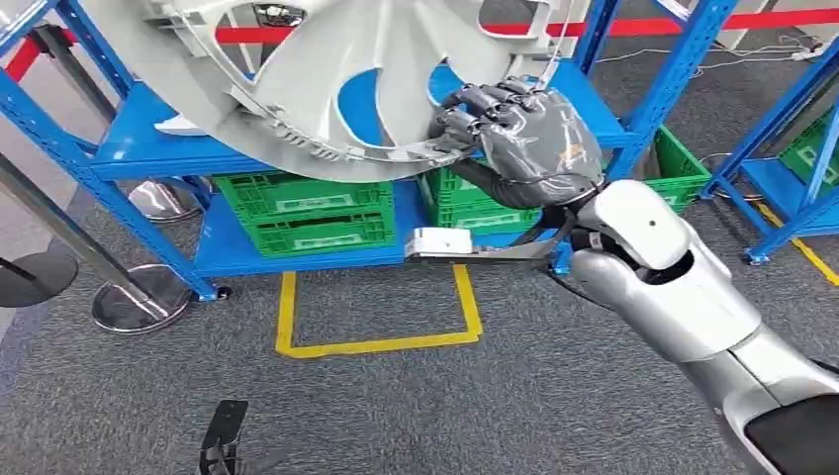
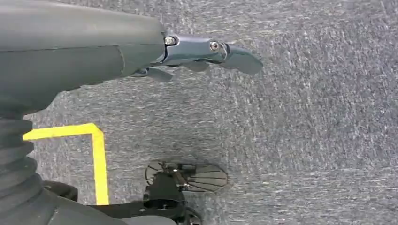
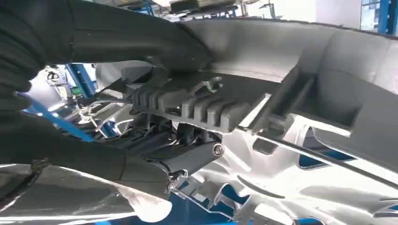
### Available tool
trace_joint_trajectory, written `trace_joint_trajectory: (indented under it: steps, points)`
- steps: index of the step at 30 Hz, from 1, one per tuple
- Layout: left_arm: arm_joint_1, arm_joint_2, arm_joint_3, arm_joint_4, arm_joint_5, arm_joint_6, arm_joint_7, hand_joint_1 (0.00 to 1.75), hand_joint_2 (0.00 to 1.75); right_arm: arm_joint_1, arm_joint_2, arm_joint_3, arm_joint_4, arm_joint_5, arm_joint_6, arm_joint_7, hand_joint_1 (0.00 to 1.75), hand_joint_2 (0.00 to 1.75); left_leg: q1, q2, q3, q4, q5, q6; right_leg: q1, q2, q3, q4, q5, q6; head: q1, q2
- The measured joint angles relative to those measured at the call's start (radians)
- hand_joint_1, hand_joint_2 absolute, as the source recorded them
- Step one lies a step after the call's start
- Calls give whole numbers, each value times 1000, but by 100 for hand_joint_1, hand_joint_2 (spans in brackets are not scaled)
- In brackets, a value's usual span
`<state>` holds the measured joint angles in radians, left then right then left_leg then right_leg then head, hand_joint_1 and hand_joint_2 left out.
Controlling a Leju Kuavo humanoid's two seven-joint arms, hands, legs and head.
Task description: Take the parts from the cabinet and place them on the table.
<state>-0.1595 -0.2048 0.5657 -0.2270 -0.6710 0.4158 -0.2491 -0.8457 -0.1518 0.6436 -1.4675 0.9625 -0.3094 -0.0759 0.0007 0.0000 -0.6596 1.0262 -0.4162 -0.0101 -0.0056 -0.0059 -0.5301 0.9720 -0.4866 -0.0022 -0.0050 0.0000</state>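
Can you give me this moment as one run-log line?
right hand: grips fan part rim | left hand: holds nothing | part: at blue shelf

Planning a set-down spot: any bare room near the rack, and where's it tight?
Bare carpet inside the yellow floor outline, in front of the blue rack. Crowded: the lower shelf holds green crates; the upper shelf is taken by the white fan part, whose rim the right hand grips.

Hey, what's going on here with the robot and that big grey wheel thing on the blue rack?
The robot's right hand grips the rim of a large grey fan-like part that is tilted over the blue cabinet shelf. Green crates sit on the shelf below. The left hand hangs over the grey carpet, holding nothing. The part has not reached a table.
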Motion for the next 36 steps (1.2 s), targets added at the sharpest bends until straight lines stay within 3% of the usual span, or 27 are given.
trace_joint_trajectory:
  steps: [1, 3, 4, 5, 6, 7, 9, 10, 13, 14, 15, 16, 17, 19, 20, 21, 22, 24, 25, 26, 28, 29, 30, 32, 34, 35, 36]
  points:
    - [0, 0, 0, 0, 0, 0, 0, 0, 175, -2, 0, 0, 0, -3, 1, -1, 175, 175, 2, -1, -15, 49, -50, -7, -1, 0, -8, -1, 8, -9, -4, 0]
    - [0, 3, 0, 0, 0, 0, 0, 0, 175, -2, 0, 0, 0, -8, 4, 0, 175, 175, 7, 0, -56, 189, -141, -17, 0, -1, -24, 0, 18, -12, -3, 0]
    - [0, 3, 0, 0, 0, 0, 0, 0, 175, -2, 0, 0, 2, -11, 7, 0, 175, 175, 9, 0, -76, 265, -175, -21, 0, 0, -35, 2, 26, -12, -3, 0]
    - [0, 3, 0, 0, -1, 0, 0, 0, 175, -1, 0, 0, 3, -14, 10, 0, 175, 175, 10, 0, -81, 308, -183, -24, -1, 0, -48, 6, 32, -11, -4, 0]
    - [0, 4, 0, 0, -1, 0, 0, 0, 175, 1, 0, 0, 3, -17, 12, 0, 175, 175, 12, 0, -63, 298, -163, -26, -1, 0, -60, 9, 37, -8, -4, 0]
    - [0, 5, 0, 0, -1, 0, 0, 0, 175, 1, 0, 0, 3, -20, 13, 0, 175, 175, 14, 0, -28, 251, -129, -27, -1, 1, -70, 14, 41, -5, -4, 0]
    - [-2, 7, 0, 0, -1, 0, 0, 0, 175, -2, 0, -2, 3, -23, 14, -1, 175, 175, 16, 0, 79, 86, -73, -25, -2, 2, -86, 27, 46, 2, -4, 0]
    - [-3, 7, -1, 0, -1, 0, 0, 0, 175, -2, 0, -4, 3, -24, 14, -1, 175, 175, 14, -2, 121, 20, -87, -19, 2, 2, -95, 35, 48, 6, -4, 0]
    - [-1, 7, -1, 0, -1, 0, 0, 0, 175, -2, -1, -8, 3, -25, 14, -1, 175, 175, 8, -5, 118, 0, -91, -4, 2, 2, -107, 39, 65, 28, -3, 0]
    - [-1, 7, -1, 0, -1, 0, 0, 0, 175, -1, -1, -8, 3, -25, 14, -1, 175, 175, 8, -4, 114, -3, -85, 6, 2, 2, -109, 38, 70, 35, -2, 0]
    - [-1, 6, -1, 0, -2, 0, 0, 0, 175, -1, -2, -9, 3, -25, 14, -1, 175, 175, 15, -1, 111, -12, -75, 22, -1, 3, -120, 45, 57, 39, -3, 0]
    - [-3, 6, -1, 0, -2, 0, 0, 0, 175, -2, -2, -9, 3, -25, 14, -2, 175, 175, 14, 0, 104, -12, -68, 32, 0, 3, -138, 72, 22, 43, 0, 0]
    - [-4, 6, -1, 0, -2, 0, 0, 0, 175, -3, -3, -10, 3, -25, 14, -2, 175, 175, 13, 1, 95, -12, -62, 41, -1, 4, -161, 139, -28, 47, 2, 0]
    - [-2, 5, -1, 0, -2, 0, 0, 0, 175, 1, -5, -11, 4, -25, 14, -2, 175, 175, 11, 2, 78, -11, -50, 47, -1, 4, -214, 300, -108, 51, 2, 0]
    - [-2, 6, -1, 0, -2, 0, 0, 0, 175, 3, -5, -11, 4, -25, 15, -2, 175, 175, 10, 3, 69, -10, -43, 47, -1, 4, -226, 351, -121, 53, 3, 0]
    - [-2, 6, -1, 0, -2, 0, 0, 0, 175, 5, -5, -10, 4, -26, 15, -2, 175, 175, 9, 2, 61, -9, -38, 47, -1, 4, -214, 347, -107, 52, 2, 0]
    - [-2, 6, -1, 0, -2, 0, 0, 0, 175, 6, -5, -10, 4, -25, 15, -2, 175, 175, 9, 2, 55, -8, -33, 46, -1, 4, -180, 304, -79, 49, 3, 0]
    - [-2, 5, -1, 0, -2, 0, 0, 0, 175, 6, -5, -12, 4, -25, 15, -1, 175, 175, 8, 0, 48, -5, -27, 41, 0, 4, -60, 115, -13, 38, 3, 0]
    - [-2, 5, -1, 0, -2, 0, 0, 0, 175, 5, -5, -13, 4, -25, 14, -1, 175, 175, 7, 0, 45, -4, -24, 36, 3, 4, -23, 43, -26, 31, 2, 0]
    - [-4, 5, -1, 0, -2, 0, 0, 0, 175, 4, -5, -14, 3, -25, 14, -2, 175, 175, 3, 1, 39, -4, -18, 29, 6, 5, -3, 27, -23, 29, 0, 0]
    - [-3, 3, -1, 0, -2, 0, 0, 0, 175, 3, -6, -16, 3, -25, 14, -2, 175, 175, 5, 2, 37, -5, -7, 18, 8, 6, -9, 27, -17, 26, 3, 0]
    - [-1, 2, -1, 0, -2, 0, 0, 0, 175, 4, -6, -16, 3, -25, 15, -1, 175, 175, 5, 1, 37, -8, -2, 11, 9, 7, -12, 27, -12, 19, 3, 0]
    - [-1, 4, -1, 0, -2, 0, 0, 0, 175, 3, -6, -16, 3, -25, 15, -1, 175, 175, 3, 0, 31, -6, -6, 6, -3, 3, -12, 14, 0, 6, 3, 0]
    - [-2, 5, -1, 0, -2, 0, 0, 0, 175, 1, -6, -16, 3, -26, 15, -1, 175, 175, 5, -2, 3, 67, -84, -5, -3, 1, -26, 13, 14, -9, -4, 0]
    - [-1, 6, -1, 0, -2, 0, 0, 0, 175, 2, -6, -15, 3, -26, 15, -2, 175, 175, 10, -2, -49, 228, -174, -14, -3, 1, -42, 14, 24, -11, -3, 0]
    - [-1, 7, -1, 0, -2, 0, 0, 0, 175, 3, -6, -15, 3, -25, 16, -2, 175, 175, 10, -2, -65, 293, -196, -17, -3, 1, -51, 16, 30, -10, -4, 0]
    - [-1, 7, -1, 0, -2, 0, 0, 0, 175, 6, -6, -15, 3, -25, 16, -2, 175, 175, 10, -2, -60, 303, -191, -18, -3, 1, -57, 18, 34, -9, -4, 0]
